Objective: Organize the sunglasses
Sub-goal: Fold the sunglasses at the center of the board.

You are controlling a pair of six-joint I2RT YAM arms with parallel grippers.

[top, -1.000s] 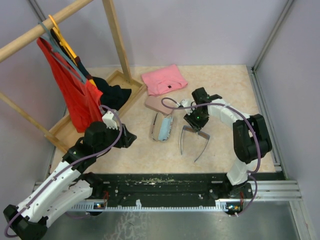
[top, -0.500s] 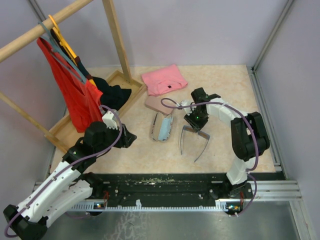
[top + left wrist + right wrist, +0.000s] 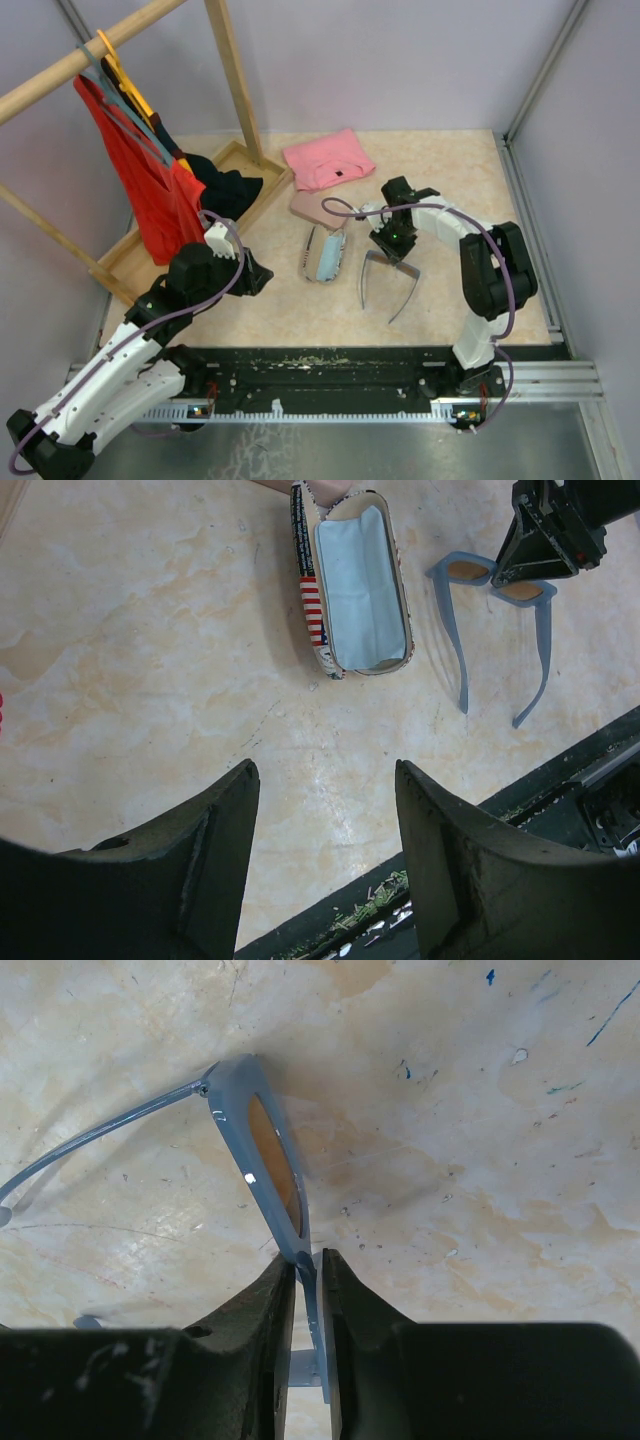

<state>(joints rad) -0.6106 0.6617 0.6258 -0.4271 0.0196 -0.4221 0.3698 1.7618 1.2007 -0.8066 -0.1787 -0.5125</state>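
Observation:
The sunglasses have a grey-blue frame and amber-brown lenses. They stand on the table right of centre, with both arms unfolded toward the near edge. My right gripper comes down on their front, and in the right wrist view its fingertips pinch the frame at the bridge. In the left wrist view the sunglasses lie at the upper right, under the right gripper. My left gripper is open over bare table, well left of them, with nothing between its fingers.
An open flag-patterned case with a light blue cloth inside lies just left of the sunglasses. A pink case and a folded pink garment lie behind. A wooden tray and a clothes rack with a red garment stand at the left.
The right gripper's fingers have closed in on the bridge of the sunglasses, and the arm has shifted slightly. The left arm has not moved.

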